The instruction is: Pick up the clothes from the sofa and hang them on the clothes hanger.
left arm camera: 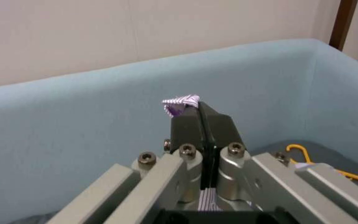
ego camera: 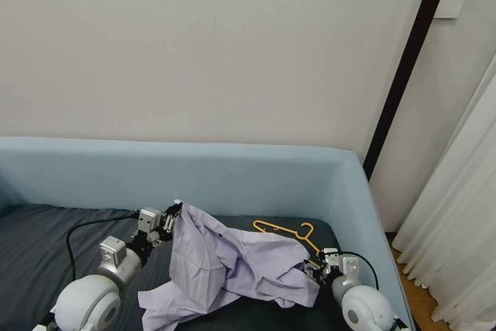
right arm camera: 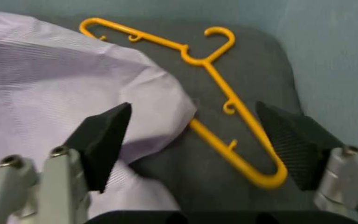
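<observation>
Nearest the camera, the right pincer (ego camera: pixel 316 266) sits low over the seat at the right end of the lilac shirt (ego camera: pixel 232 269). It's spread wide and gripping nothing. From its wrist cam, one black pad (right arm camera: pixel 104 140) hangs over the edge of the shirt and the other is out past the yellow hanger (right arm camera: pixel 229 112), so the shirt's edge and one hanger arm both lie in the gap. Can't tell if a pad actually touches the cloth.

A bit further in on the left, the left pincer (ego camera: pixel 167 226) is clamped tight on a fold of the shirt, with a little tuft of striped fabric poking out past the fingertips. That corner is held up off the dark seat cushion (ego camera: pixel 39 226). From there the shirt drapes down and sprawls across the seat, with its long way running roughly left to right between the two pincers.

Just behind the shirt, the hanger lies flat on the cushion. Its hook points toward the sofa back and its long axis runs across the seat, with the right end angled nearer. Part of the bottom bar is tucked under the shirt.

Behind all that is the light blue sofa back (ego camera: pixel 232 176), then a plain wall (ego camera: pixel 194 44).
</observation>
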{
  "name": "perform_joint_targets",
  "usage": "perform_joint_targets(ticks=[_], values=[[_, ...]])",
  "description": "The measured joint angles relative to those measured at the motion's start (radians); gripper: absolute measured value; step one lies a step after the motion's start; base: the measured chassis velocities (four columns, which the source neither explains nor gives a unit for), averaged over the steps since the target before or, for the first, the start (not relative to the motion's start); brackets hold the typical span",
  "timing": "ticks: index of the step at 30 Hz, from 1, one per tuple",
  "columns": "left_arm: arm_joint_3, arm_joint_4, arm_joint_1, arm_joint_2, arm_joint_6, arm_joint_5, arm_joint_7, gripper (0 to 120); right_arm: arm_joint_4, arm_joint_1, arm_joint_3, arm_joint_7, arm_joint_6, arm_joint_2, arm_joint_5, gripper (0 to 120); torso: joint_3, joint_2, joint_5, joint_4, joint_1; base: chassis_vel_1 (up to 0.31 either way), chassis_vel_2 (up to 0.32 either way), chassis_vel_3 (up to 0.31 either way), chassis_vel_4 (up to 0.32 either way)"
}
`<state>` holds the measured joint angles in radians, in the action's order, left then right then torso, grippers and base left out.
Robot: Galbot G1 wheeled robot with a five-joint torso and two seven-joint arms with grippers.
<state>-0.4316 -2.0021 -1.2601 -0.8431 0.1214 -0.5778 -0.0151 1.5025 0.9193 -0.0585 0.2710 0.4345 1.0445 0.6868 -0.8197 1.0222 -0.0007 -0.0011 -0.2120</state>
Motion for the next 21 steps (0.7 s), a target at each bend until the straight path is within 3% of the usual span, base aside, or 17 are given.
perform_joint_targets(ticks=[4, 10, 13, 21], values=[[-0.011, -0.012, -0.031, -0.006, 0.002, 0.002, -0.002, 0, -0.234, -0.113, -0.001, -0.202, -0.078, 0.045, -0.192, 98, 0.000, 0.000, -0.0002, -0.0001, 0.000, 0.000, 0.000, 0.000, 0.000], [-0.029, -0.021, -0.055, -0.007, 0.002, 0.003, -0.001, 0, -0.370, -0.181, -0.008, -0.284, -0.082, 0.071, -0.311, 100, 0.000, 0.000, -0.0002, 0.0000, 0.000, 0.000, 0.000, 0.000, 0.000], [-0.056, -0.035, -0.078, -0.001, 0.002, 0.003, 0.002, 0, -0.481, -0.226, -0.024, -0.410, -0.072, 0.084, -0.410, 100, 0.000, 0.000, 0.0000, -0.0004, 0.000, 0.000, 0.000, 0.000, 0.000], [-0.069, -0.044, -0.092, -0.012, 0.002, 0.003, 0.016, 0, -0.565, -0.263, -0.034, -0.500, -0.030, 0.084, -0.455, 98, 0.000, 0.000, -0.0001, -0.0003, 0.000, 0.000, 0.000, 0.000, 0.000]])
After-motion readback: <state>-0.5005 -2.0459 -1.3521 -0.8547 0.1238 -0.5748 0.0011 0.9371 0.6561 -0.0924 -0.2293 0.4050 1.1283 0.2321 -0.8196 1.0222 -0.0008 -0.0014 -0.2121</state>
